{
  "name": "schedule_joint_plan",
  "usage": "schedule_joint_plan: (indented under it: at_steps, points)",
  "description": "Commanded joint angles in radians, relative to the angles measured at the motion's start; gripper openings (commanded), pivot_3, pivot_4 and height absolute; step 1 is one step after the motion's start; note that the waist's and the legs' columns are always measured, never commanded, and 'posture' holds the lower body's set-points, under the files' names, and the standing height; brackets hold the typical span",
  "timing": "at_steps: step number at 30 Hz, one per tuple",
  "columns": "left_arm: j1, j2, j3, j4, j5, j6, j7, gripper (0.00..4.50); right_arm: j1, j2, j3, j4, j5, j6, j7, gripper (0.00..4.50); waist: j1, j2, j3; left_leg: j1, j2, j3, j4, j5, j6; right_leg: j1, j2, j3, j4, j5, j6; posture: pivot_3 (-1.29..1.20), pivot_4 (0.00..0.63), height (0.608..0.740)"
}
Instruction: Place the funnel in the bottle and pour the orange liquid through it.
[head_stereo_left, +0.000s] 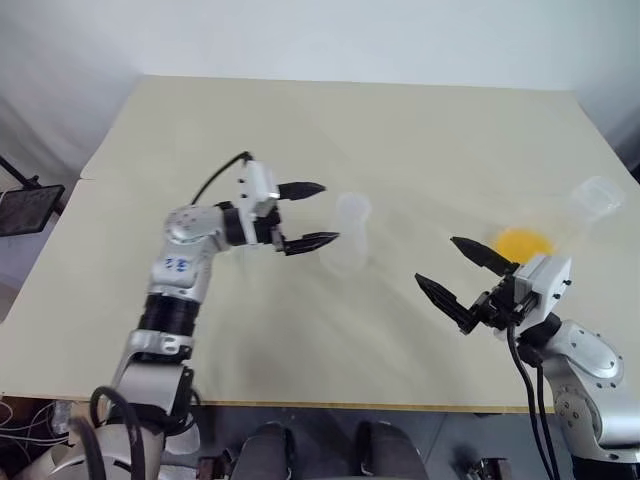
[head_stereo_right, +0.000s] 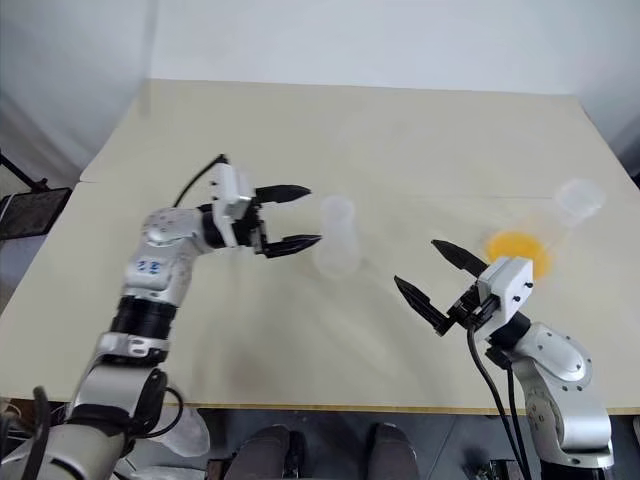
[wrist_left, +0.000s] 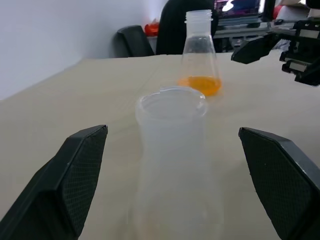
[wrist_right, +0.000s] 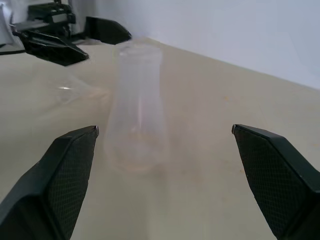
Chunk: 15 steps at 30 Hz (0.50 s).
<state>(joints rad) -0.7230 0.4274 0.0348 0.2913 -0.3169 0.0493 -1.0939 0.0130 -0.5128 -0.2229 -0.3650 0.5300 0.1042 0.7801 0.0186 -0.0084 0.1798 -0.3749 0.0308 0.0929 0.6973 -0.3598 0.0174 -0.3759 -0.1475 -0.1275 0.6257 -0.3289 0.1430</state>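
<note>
on a pale table (head_stereo_left: 330, 330), my left gripper (head_stereo_left: 305, 215) is spread wide and empty just beside the empty clear bottle (head_stereo_left: 348, 235). my right gripper (head_stereo_left: 462, 275) is open too, near the flask (head_stereo_left: 560, 225) holding the orange liquid (head_stereo_left: 524, 243). the funnel (wrist_right: 67, 87) lies faint beside the bottle. i judge a careless reach could topple the light bottle or miss the funnel.

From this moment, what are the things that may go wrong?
1. The empty bottle is light and stands right before the open left gripper; a small nudge might tip it.
2. The funnel is clear and faint on the table, so a grasp may miss it.
3. The flask of orange liquid stands behind the open right gripper; bumping it might spill.
</note>
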Motion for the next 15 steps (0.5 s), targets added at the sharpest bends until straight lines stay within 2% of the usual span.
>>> schedule_joint_plan:
  at_steps: [1, 5, 10, 12, 15]
  points:
    - [0.065, 0.042, 0.073, -0.111, -0.036, -0.026, 0.042, 4.47, -0.029, 0.002, 0.011, 0.017, 0.009, -0.032, 0.035, 4.5, 0.001, 0.0, 0.0, 0.0, 0.0, 0.0, 0.0, 0.0, 0.0, 0.0, 0.0, 0.0, 0.0, 0.0, 0.0, 0.0, 0.15, 0.74]
    - [0.177, 0.096, 0.209, -0.223, -0.048, -0.056, 0.156, 4.47, -0.092, -0.01, 0.062, 0.066, 0.026, -0.035, 0.125, 4.5, -0.001, 0.0, 0.0, 0.0, 0.0, -0.001, 0.0, 0.0, 0.0, 0.0, 0.0, 0.001, 0.0, 0.0, 0.0, 0.0, 0.15, 0.74]
    - [0.4, 0.158, 0.384, -0.402, -0.117, 0.047, 0.264, 4.47, -0.196, -0.013, 0.131, 0.134, 0.03, -0.011, 0.223, 4.5, -0.016, 0.0, 0.0, 0.001, 0.0, -0.002, 0.0, 0.0, 0.0, 0.0, -0.001, 0.001, 0.001, 0.0, 0.0, 0.0, 0.15, 0.74]
    - [0.463, 0.166, 0.411, -0.454, -0.132, 0.069, 0.293, 4.47, -0.218, -0.012, 0.14, 0.157, 0.024, -0.018, 0.244, 4.5, -0.019, 0.0, 0.0, 0.001, 0.0, -0.002, -0.001, 0.0, 0.0, 0.001, -0.002, 0.001, 0.001, 0.0, 0.0, 0.0, 0.15, 0.74]
    - [0.659, 0.139, 0.522, -0.548, -0.167, 0.095, 0.348, 4.47, -0.285, -0.005, 0.174, 0.199, 0.019, -0.021, 0.295, 4.5, -0.02, 0.0, 0.0, 0.002, 0.001, -0.003, 0.0, 0.0, 0.001, 0.002, -0.002, 0.001, 0.0, 0.0, 0.0, 0.0, 0.15, 0.74]
